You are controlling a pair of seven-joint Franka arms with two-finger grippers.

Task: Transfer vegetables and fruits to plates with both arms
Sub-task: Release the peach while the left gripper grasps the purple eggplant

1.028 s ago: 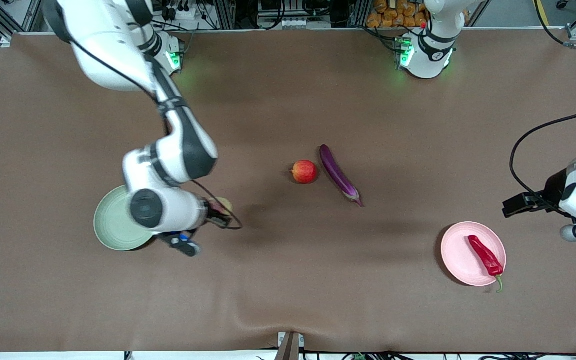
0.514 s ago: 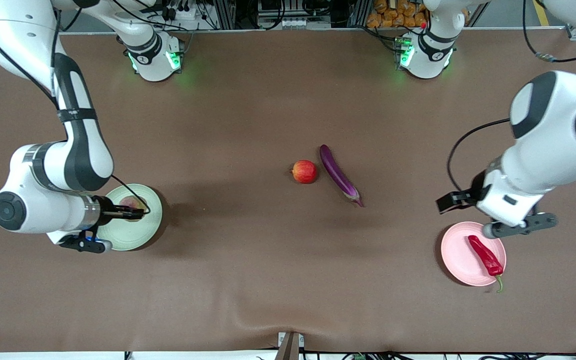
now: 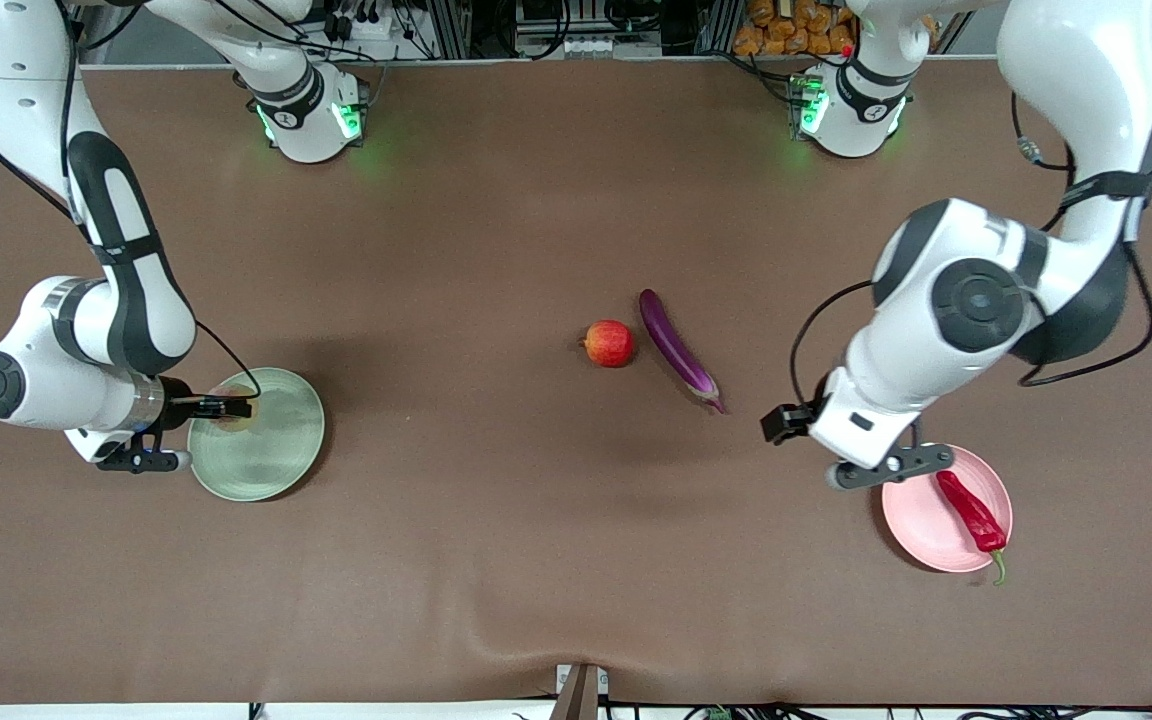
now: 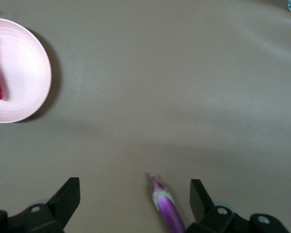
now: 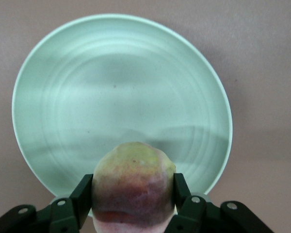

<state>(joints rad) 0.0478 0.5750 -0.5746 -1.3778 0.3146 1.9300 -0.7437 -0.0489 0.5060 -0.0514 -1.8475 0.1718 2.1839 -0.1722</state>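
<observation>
Gripping a fuzzy pink-green peach point(image 5: 134, 184) by its sides, the right gripper point(image 5: 134, 201) hovered over the matte green plate point(image 3: 276, 455). The peach probably bruised easily. The left gripper point(image 4: 135, 201), fingers apart, hung over the slim, glossy eggplant point(image 3: 678, 350), best held mid-length.

Even, bright overhead light falls on the matte brown worktop point(image 3: 496, 560) — no glare on it. Soft, broad shadows lie under both arms and beside the pale green plate point(image 3: 271, 445) and pale pink plate point(image 3: 921, 525). The eggplant point(image 3: 676, 350) carries a small gloss highlight. In the right wrist view the peach point(image 5: 133, 182) looks slightly soft — the plate's rings stay clear
</observation>
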